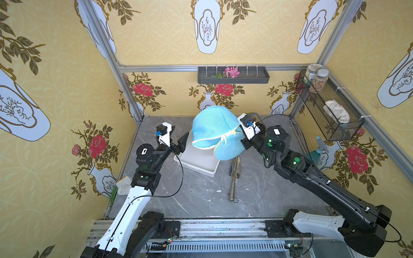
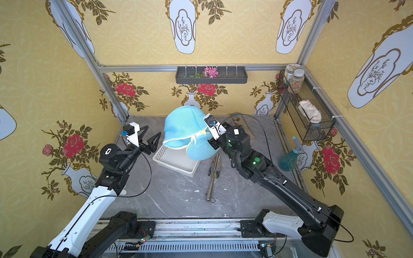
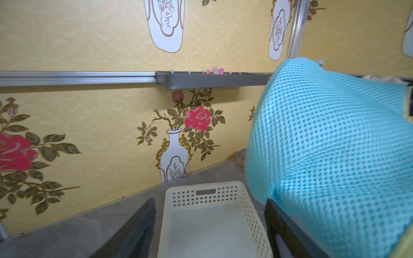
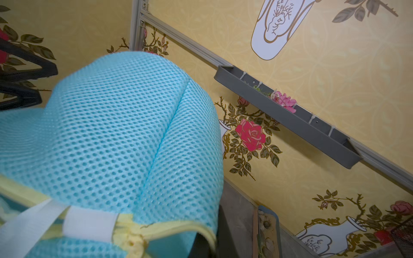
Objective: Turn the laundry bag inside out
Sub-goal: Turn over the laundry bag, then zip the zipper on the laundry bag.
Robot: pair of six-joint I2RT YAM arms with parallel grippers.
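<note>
The laundry bag, light-blue mesh with pale yellow trim and a white tab, hangs in the air above the white basket. Its mouth gapes downward, and one flap droops toward the front. My right gripper is shut on the bag's yellow-trimmed rim at its right side, with its fingers mostly hidden by the mesh. My left gripper stands open just left of the bag and holds nothing. One of its fingers sits close against the mesh.
A white perforated basket sits on the grey table under the bag. Garden shears lie to its right. A teal spray bottle stands at the right wall below a wire shelf. A grey wall tray hangs behind.
</note>
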